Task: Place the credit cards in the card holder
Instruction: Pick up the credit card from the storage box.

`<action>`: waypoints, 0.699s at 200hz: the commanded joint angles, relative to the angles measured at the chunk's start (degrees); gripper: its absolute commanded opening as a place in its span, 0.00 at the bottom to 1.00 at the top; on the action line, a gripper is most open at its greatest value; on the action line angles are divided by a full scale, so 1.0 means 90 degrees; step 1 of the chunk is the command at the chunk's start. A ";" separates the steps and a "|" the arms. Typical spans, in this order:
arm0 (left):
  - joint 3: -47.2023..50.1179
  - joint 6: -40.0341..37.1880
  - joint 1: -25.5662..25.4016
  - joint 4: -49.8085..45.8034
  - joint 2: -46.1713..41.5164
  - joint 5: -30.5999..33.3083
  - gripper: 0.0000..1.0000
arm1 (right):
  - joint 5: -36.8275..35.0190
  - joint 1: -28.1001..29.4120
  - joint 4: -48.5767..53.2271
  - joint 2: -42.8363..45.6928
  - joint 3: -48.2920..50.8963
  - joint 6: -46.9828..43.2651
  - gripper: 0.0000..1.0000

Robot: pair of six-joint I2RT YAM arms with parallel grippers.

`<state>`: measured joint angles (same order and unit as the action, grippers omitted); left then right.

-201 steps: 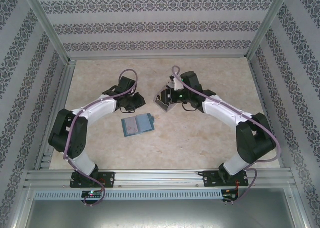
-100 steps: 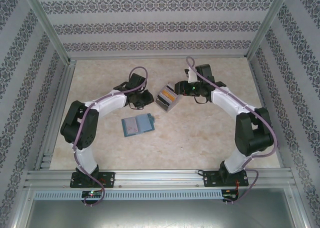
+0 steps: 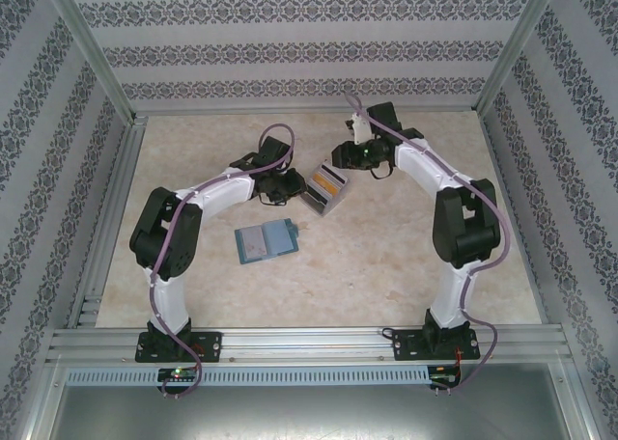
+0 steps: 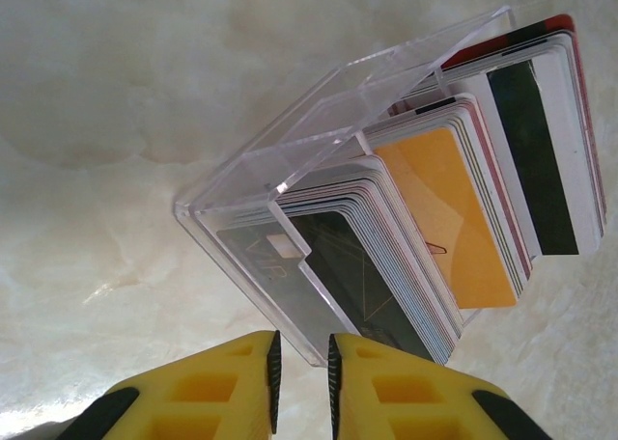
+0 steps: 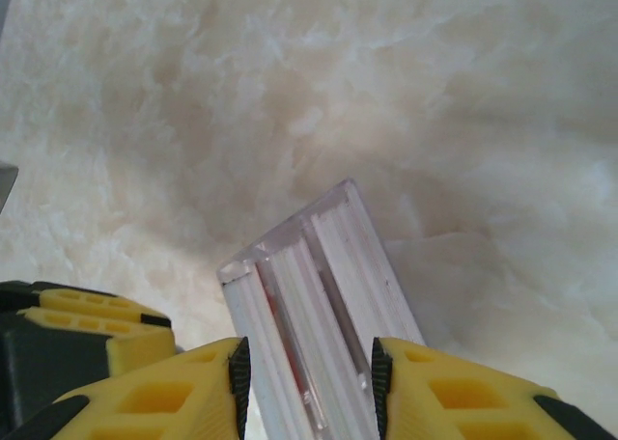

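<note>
Top view: card holder [image 3: 266, 240] lies open on the desk [image 3: 386, 266], nearer the bases than my left jaws and apart from them. Clear box [image 3: 325, 191] sits just beside the left jaws, my right jaws beyond it.
Left wrist: jaws parted by a narrow slit, grasping nothing. Credit cards [image 4: 449, 218] are packed in rows in the box.
Right wrist: jaws clamped on a clear ribbed plastic piece [image 5: 319, 266].

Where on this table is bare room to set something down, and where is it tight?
Bare: the near-right stretch between the card holder and the right arm, and the far-left corner of the table. Crowded: around the clear card box, between left gripper and right gripper.
</note>
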<state>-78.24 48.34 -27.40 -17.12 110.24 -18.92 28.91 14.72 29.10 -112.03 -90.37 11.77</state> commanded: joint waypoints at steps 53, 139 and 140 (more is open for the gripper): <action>-0.0036 0.0112 -0.0178 0.0106 0.0097 -0.0061 0.24 | -0.0230 -0.0122 0.1632 -0.0924 -0.1461 -0.0755 0.42; -0.0116 0.0169 -0.0353 0.0108 0.0283 -0.0104 0.24 | -0.0506 -0.0121 0.2217 -0.1557 -0.2221 -0.0956 0.42; -0.0126 0.0168 -0.0354 0.0107 0.0287 -0.0105 0.24 | -0.0502 -0.0116 0.2226 -0.1562 -0.2228 -0.0956 0.42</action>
<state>-78.24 48.60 -29.43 -17.12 110.98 -19.49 26.28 13.98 45.47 -124.55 -107.70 4.93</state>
